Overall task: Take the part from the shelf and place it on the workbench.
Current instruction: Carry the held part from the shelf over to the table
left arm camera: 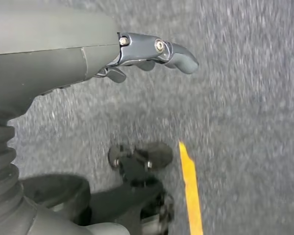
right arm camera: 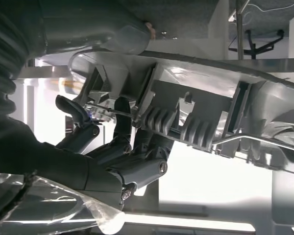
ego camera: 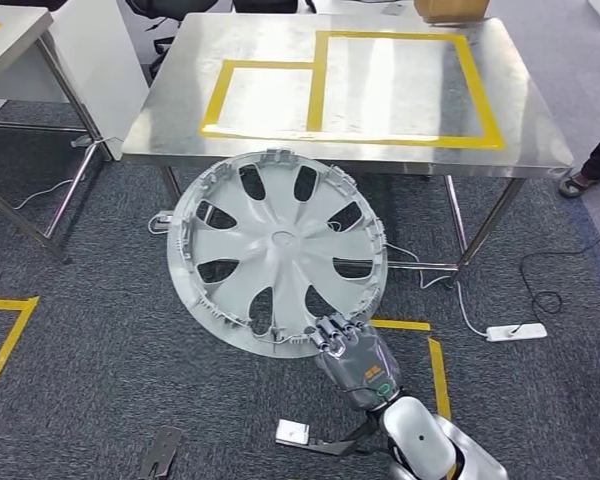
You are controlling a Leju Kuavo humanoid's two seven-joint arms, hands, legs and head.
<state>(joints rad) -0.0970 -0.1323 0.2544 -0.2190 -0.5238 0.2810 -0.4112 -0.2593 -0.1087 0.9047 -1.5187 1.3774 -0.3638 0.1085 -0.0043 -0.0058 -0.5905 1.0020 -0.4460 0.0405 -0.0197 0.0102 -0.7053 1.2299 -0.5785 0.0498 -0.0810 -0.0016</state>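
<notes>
Wheel cover (ego camera: pixel 276 252), grey with spoke openings, hangs in the air in front of the steel counter (ego camera: pixel 169 110), its far rim overlapping the counter's near edge in the head view while most of it sits over the carpet (ego camera: pixel 93 340). The right hand (ego camera: pixel 347 345) holds it by the near rim alone; in the right wrist view the dark fingers (right arm camera: pixel 138 169) curl up under the ribbed back of the rim and the thumb lies on the other face. The left hand (left arm camera: pixel 153 51) hangs over the carpet holding nothing, its fingers loosely extended.

The part is off the shelf but not yet on the counter, whose top carries two yellow-taped rectangles (ego camera: pixel 403 85) that probably mark the set-down spot.

The main risk is the grip: a broad disc held at one edge by one hand could sag or swivel, and the far rim might then catch the counter's edge rather than clear it. A knock there could lever the cover out of the fingers and onto the carpet. Releasing too near the edge could also leave it overhanging and let it tip off.
</notes>
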